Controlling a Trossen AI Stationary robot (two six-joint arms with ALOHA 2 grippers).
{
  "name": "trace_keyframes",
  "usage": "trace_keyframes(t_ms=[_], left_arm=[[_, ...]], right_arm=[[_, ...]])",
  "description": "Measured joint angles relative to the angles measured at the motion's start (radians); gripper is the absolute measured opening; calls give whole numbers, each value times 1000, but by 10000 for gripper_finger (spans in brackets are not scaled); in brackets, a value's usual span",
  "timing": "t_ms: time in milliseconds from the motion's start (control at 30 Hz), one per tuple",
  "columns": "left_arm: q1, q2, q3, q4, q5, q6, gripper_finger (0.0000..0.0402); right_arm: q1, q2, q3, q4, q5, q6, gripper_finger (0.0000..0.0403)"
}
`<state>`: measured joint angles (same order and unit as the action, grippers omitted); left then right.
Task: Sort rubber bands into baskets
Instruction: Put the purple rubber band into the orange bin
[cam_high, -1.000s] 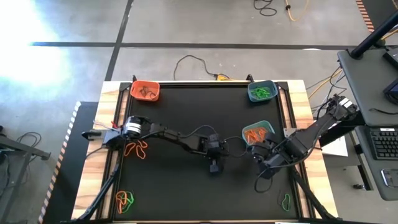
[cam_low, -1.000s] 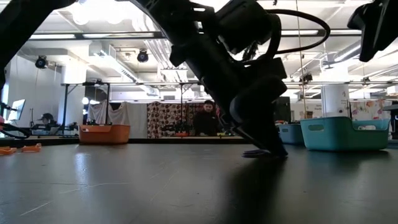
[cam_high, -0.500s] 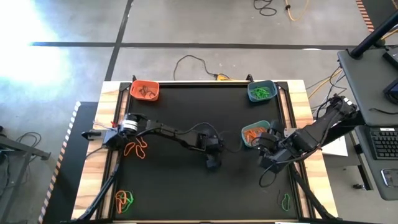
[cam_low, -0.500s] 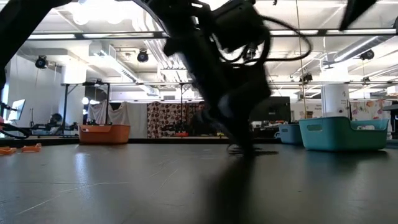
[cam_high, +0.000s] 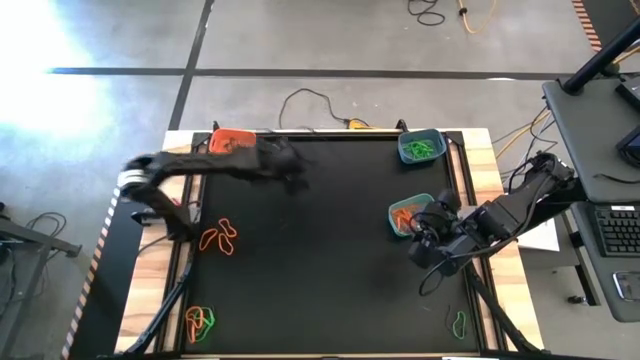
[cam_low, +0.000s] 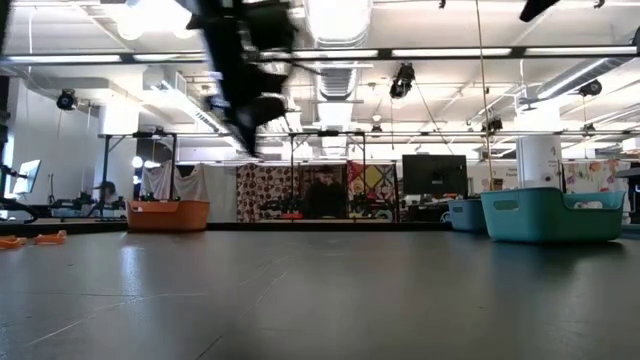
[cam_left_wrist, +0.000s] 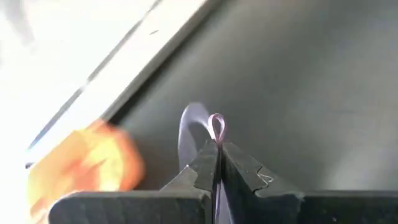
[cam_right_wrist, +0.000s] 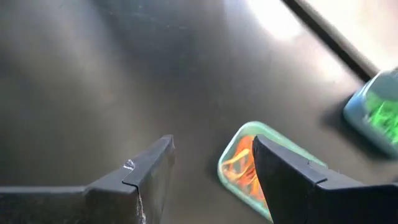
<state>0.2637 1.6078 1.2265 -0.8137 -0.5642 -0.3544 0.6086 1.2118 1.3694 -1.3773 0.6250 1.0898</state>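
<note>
My left gripper (cam_high: 292, 176) is raised over the table's far left part, near the orange basket (cam_high: 233, 145), and is shut on a small light purple rubber band (cam_left_wrist: 216, 126). The orange basket shows blurred in the left wrist view (cam_left_wrist: 81, 165). My right gripper (cam_high: 424, 252) is open and empty, on the near side of the teal basket (cam_high: 410, 213), which holds orange bands. The blue basket (cam_high: 420, 147) at the far right holds green bands. Loose orange bands (cam_high: 218, 238) lie flat at the table's left. My left gripper pinches the small band between its two fingertips (cam_left_wrist: 208, 158). A little loop and a larger loop of the band (cam_left_wrist: 216, 124) stick out past the tips. The band is lifted clear of the table.
An orange and green tangle of bands (cam_high: 200, 322) lies at the near left corner, and a green band (cam_high: 459, 323) at the near right. The table's black middle (cam_high: 320, 250) is bare. In the low view a person (cam_low: 325, 190) shows in the room behind.
My left gripper has risen from the table's middle and swung fast toward the far left, toward the orange basket, staying shut on the small band, which has gone up with it. My right gripper has stayed by the teal basket.
</note>
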Motion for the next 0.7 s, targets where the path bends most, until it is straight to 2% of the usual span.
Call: trace_keyframes(t_ms=[167, 267, 433, 567, 700], left_arm=[[284, -223, -214, 35, -90, -82, 0], [450, -277, -298, 98, -86, -13, 0], [601, -268, -351, 178, 17, 37, 0], [657, -219, -382, 281, 121, 16, 0], [697, -140, -372, 310, 139, -16, 0]], right_arm=[[1, 2, -21, 30, -23, 101, 210], [0, 2, -38, 48, -23, 103, 210], [0, 2, -49, 67, -21, 80, 210], [0, 2, -49, 81, -23, 108, 210], [2, 2, -49, 116, -89, 173, 210]])
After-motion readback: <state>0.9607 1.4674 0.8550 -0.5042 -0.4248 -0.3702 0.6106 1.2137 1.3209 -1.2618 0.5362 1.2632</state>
